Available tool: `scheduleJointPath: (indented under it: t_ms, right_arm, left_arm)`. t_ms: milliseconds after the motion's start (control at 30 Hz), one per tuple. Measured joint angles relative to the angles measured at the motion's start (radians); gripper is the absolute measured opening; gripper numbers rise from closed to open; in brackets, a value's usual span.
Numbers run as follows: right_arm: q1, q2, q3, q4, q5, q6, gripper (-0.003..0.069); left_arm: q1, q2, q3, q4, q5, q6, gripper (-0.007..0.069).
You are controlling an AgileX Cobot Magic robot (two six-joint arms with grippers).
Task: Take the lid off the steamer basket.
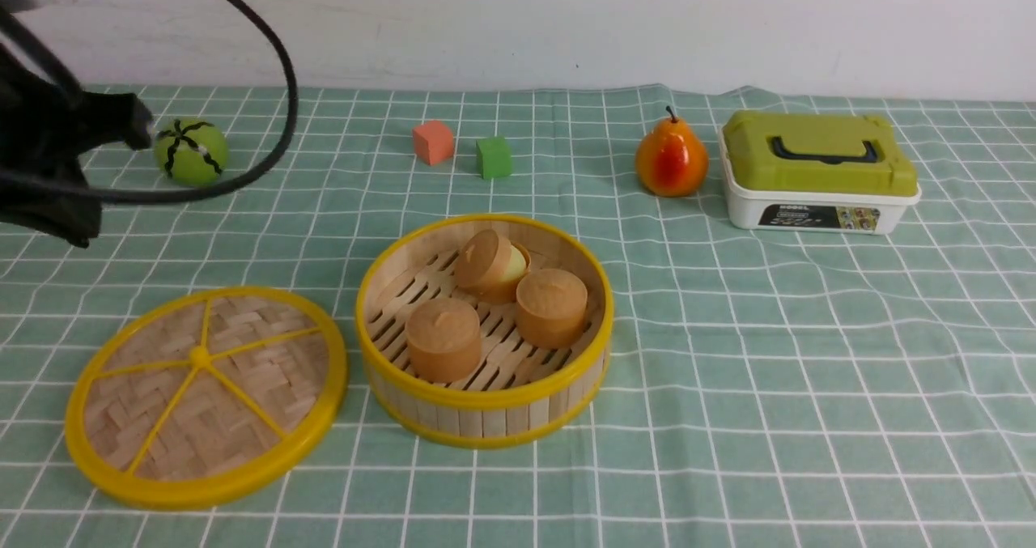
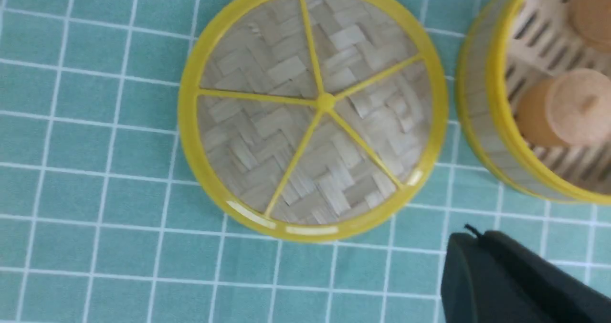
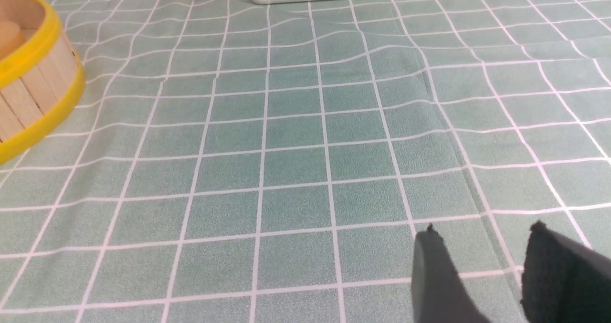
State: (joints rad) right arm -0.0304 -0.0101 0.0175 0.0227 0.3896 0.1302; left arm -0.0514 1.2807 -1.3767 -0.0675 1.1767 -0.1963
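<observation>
The lid (image 1: 206,394) lies flat on the checked cloth, spokes up, just left of the steamer basket (image 1: 486,406) and not touching it. The basket stands uncovered with three tan cylinders (image 1: 443,339) on its slatted floor. In the left wrist view the lid (image 2: 312,108) sits whole beside the basket wall (image 2: 482,103). My left gripper (image 2: 477,235) hangs above the cloth near the lid's edge, shut and empty. The left arm (image 1: 48,151) shows raised at the far left. My right gripper (image 3: 484,232) is open over bare cloth, far from the basket (image 3: 33,89).
A green ball (image 1: 191,152) lies at the back left behind a looping black cable (image 1: 283,70). A red cube (image 1: 433,142) and a green cube (image 1: 494,157) sit at the back middle. A pear (image 1: 671,159) and a white box with olive-green top (image 1: 817,172) stand at the back right.
</observation>
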Motion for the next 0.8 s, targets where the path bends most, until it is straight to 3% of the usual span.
scheduleJointPath:
  t_ms: [167, 300, 433, 567, 800]
  right_arm:
    - [0.000, 0.000, 0.000, 0.000, 0.000, 0.000, 0.0241]
    - [0.000, 0.000, 0.000, 0.000, 0.000, 0.000, 0.0241]
    - [0.000, 0.000, 0.000, 0.000, 0.000, 0.000, 0.0241]
    - [0.000, 0.000, 0.000, 0.000, 0.000, 0.000, 0.0241]
    - [0.000, 0.000, 0.000, 0.000, 0.000, 0.000, 0.0241]
  left_arm:
    - [0.000, -0.332, 0.221, -0.131, -0.129, 0.105, -0.0013]
    - [0.000, -0.685, 0.547, -0.288, -0.378, 0.196, -0.0013]
    - [0.000, -0.956, 0.777, -0.361, -0.556, 0.261, -0.0013]
    - [0.000, -1.145, 0.910, -0.387, -0.597, 0.260, -0.0013]
    - [0.000, -1.246, 0.959, -0.395, -0.605, 0.253, -0.0013]
